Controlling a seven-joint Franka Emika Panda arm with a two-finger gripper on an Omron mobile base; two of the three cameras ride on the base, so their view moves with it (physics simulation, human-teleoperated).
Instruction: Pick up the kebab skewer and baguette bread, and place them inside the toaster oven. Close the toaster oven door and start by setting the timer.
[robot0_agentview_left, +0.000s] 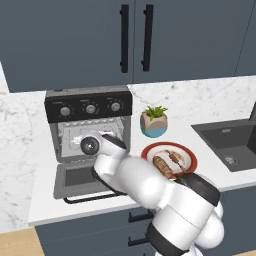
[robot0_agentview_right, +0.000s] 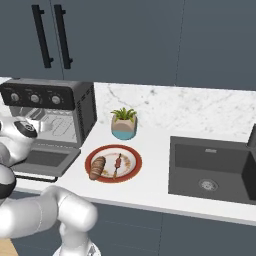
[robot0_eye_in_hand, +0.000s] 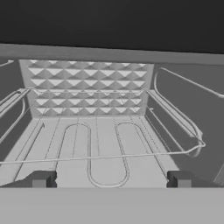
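The toaster oven stands open on the counter, its door dropped flat toward me. My gripper is open at the oven's mouth, fingertips wide apart with nothing between them, looking in over the wire rack. The hand and forearm cover part of the cavity in the left base view. Right of the oven, a red-rimmed plate carries the baguette bread and, beside it, the thin kebab skewer. Three silver knobs sit on the black panel.
A small potted plant stands behind the plate. A dark sink lies to the right. Dark upper cabinets hang above, and the counter's front edge runs just before the lowered door.
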